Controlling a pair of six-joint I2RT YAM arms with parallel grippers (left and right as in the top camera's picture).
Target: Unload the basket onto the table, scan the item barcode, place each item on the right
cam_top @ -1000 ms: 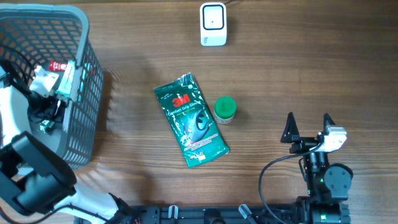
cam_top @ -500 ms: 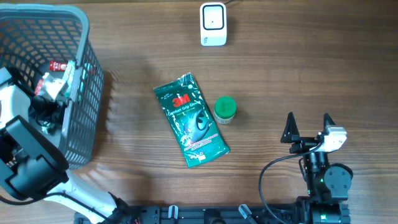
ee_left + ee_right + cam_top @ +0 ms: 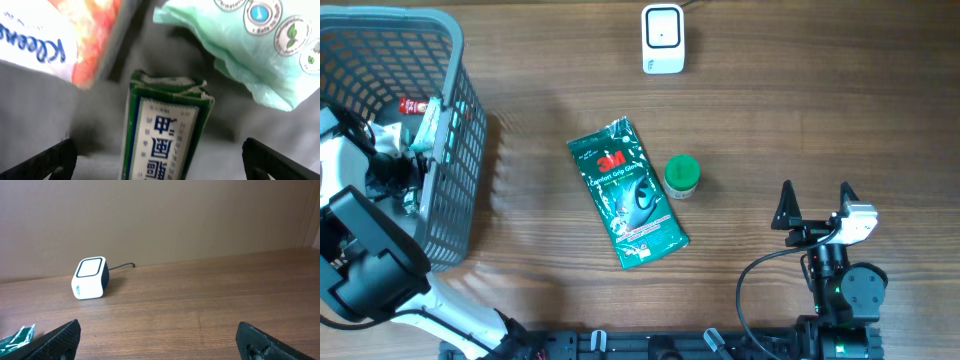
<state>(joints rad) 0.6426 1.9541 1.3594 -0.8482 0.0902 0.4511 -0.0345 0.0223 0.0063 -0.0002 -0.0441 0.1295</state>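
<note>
Two arms are working at a wood-grain table (image 3: 820,100) in the overhead view. At 9 o'clock a grey plastic mesh basket (image 3: 460,150) is standing, and the white left arm (image 3: 340,165) is dipping into it among crumpled packets. A white, rounded barcode scanner (image 3: 662,38) is sitting at 12 o'clock. Near the centre a glossy green 3M glove packet (image 3: 628,193) is lying flat, with a small green-lidded jar (image 3: 681,174) just beside it at its 3 o'clock. The right claw (image 3: 816,200) is waiting at 4 o'clock with its black fingers spread and nothing between them.

From the left wrist, the left claw (image 3: 165,162) is hanging open, its dark fingertips (image 3: 50,160) showing only at the bottom corners. A green carton (image 3: 165,130) is lying on the basket's grey floor at 6 o'clock, between the fingertips and touching neither. It is a rectangular cardboard box with a torn top flap and a white panel carrying dark blue Chinese characters; no barcode is showing. A soft Kleenex pack (image 3: 45,40) is lying at 10 o'clock and a mint-green plastic pouch (image 3: 250,45) at 2 o'clock.

From the right wrist, the scanner is facing out at 9 o'clock, its cable (image 3: 122,266) trailing behind it.
</note>
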